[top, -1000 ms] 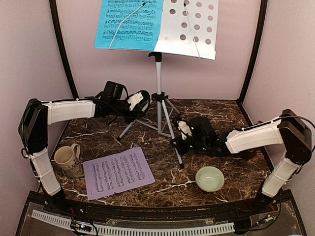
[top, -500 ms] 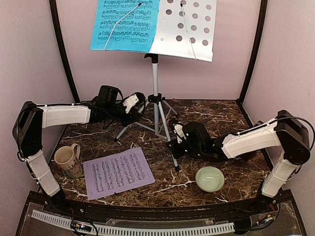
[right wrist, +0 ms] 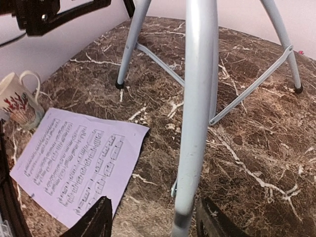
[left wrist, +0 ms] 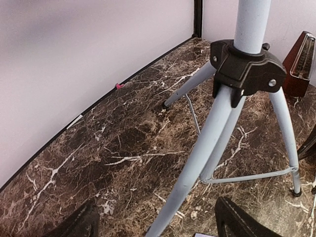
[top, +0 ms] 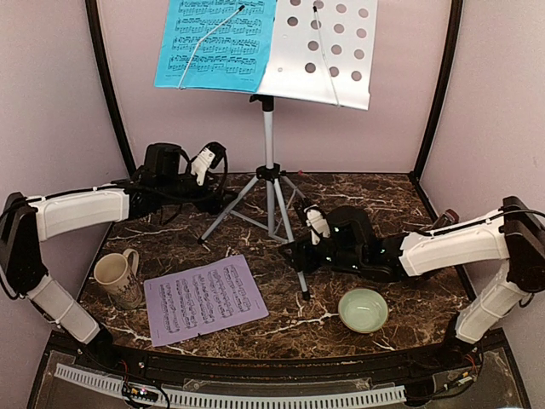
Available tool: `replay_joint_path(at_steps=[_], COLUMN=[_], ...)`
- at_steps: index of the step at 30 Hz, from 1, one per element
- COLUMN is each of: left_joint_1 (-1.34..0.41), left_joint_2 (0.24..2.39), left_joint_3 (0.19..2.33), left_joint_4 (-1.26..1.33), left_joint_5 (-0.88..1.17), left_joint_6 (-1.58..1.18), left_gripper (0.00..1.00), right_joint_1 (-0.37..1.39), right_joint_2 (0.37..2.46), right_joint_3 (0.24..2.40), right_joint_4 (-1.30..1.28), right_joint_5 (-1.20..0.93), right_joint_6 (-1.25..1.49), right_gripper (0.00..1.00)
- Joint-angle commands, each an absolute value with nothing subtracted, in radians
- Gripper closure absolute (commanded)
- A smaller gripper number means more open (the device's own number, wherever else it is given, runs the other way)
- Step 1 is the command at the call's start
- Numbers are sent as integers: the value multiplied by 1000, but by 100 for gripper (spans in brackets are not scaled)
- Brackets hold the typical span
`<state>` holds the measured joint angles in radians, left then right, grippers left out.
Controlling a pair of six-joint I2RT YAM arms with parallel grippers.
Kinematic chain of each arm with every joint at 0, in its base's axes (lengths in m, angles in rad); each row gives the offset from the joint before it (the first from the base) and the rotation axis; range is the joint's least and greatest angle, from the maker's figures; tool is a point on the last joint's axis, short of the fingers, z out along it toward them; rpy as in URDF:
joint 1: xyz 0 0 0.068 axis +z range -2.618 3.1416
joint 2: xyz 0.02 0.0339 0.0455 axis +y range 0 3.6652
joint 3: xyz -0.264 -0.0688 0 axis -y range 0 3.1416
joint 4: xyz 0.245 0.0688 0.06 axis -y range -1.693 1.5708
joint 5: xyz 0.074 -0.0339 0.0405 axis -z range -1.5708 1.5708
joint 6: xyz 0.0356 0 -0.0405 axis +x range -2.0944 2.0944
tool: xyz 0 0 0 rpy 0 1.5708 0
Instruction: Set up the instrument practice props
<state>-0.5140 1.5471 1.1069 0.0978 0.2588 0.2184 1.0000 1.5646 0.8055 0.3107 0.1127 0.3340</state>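
The silver-white music stand (top: 269, 145) stands on its tripod at the back of the marble table, its perforated desk (top: 328, 51) up high. A blue music sheet (top: 217, 43) rests on the left half of the desk. The lilac music sheet (top: 204, 298) lies flat at the front left. My left gripper (top: 215, 170) is open beside the left leg (left wrist: 197, 158), which runs between its wide-apart fingers (left wrist: 74, 224) untouched. My right gripper (top: 294, 251) is open around the front leg (right wrist: 195, 123). The reddish-brown metronome (left wrist: 301, 61) stands to the right of the tripod.
A beige mug (top: 115, 277) stands left of the lilac sheet. A pale green bowl (top: 363, 308) sits at the front right under my right arm. Lilac walls with black corner posts close in the table on three sides.
Both grippers have opened and let go of the tripod legs. The stand shifted slightly left before that. My left arm has drawn back to the left, away from the leg.
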Motion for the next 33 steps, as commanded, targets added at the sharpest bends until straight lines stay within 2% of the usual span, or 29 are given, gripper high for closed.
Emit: replay_joint_path(at_steps=[1,7,13,18,24,33], left_joint_1=[-525,-530,-532,-532,-532,-572], left_joint_2=[1425,1317,1318,1385,1529,1712], left_joint_3=[1023,870,776,736,784,853], left_joint_4=[79,58,37,51,32,16], left_joint_5=[205,271,245,297,340,415], left_joint_6=[49,-181,-283,-304,-272,-192], left_gripper=[18,20,23,23,23,25], right_joint_1=[1015,1022,1075,1126,1148,1143], right_joint_2=[1478,1406,1418,1469,1535,1509], right_joint_3=[808,816,866,902,953,886], right_joint_4=[325,289,225,218,209,249], right_joint_5=[125,105,115,125,102,89], right_joint_6=[334,365,402,417,443,497], right_gripper=[37,33,31,30,30,29])
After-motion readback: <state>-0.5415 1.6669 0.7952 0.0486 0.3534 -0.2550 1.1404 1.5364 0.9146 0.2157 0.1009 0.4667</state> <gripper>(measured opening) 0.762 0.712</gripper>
